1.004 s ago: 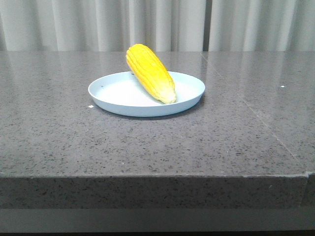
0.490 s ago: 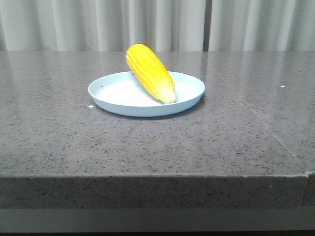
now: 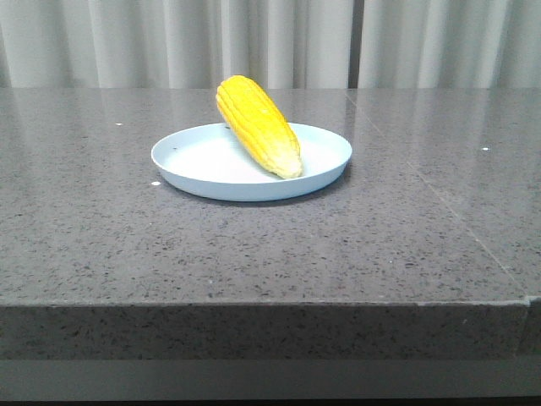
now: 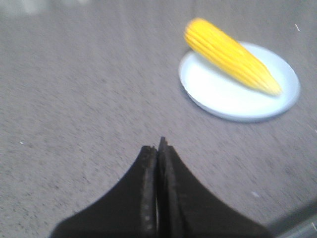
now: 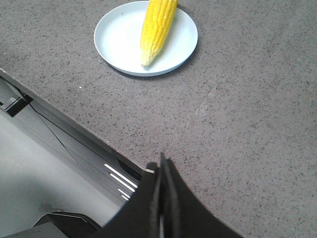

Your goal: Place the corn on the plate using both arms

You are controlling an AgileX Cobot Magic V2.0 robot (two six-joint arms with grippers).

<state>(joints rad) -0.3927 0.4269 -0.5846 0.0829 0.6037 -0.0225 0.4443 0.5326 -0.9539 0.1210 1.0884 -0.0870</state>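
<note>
- Nothing has shifted in the front view over the past second: the corn point(image 3: 258, 125) and the plate point(image 3: 194, 173) lie just as they did, and no arm has entered that view.
- The corn lies on the plate, its thick end propped on the plate's far rim and reaching a little past it, its paler tip down in the plate toward the near right side.
- The plate sits flat on the grey speckled table point(image 3: 254, 245), well back from the table's front edge.
- The left gripper point(image 4: 158, 148) is well apart from the plate, over bare tabletop; its view is somewhat blurred. Its two dark fingers are pressed together with no gap between them, and nothing is held.
- The right gripper point(image 5: 161, 166) is also well away from the plate, over the table's front edge, with the corn point(image 5: 157, 27) and the plate point(image 5: 116, 47) far beyond its fingertips. Its fingers too are closed flat against each other, empty, touching neither corn nor plate.
- Behind the plate, pale pleated curtains point(image 3: 270, 42) hang beyond the table's far edge.
</note>
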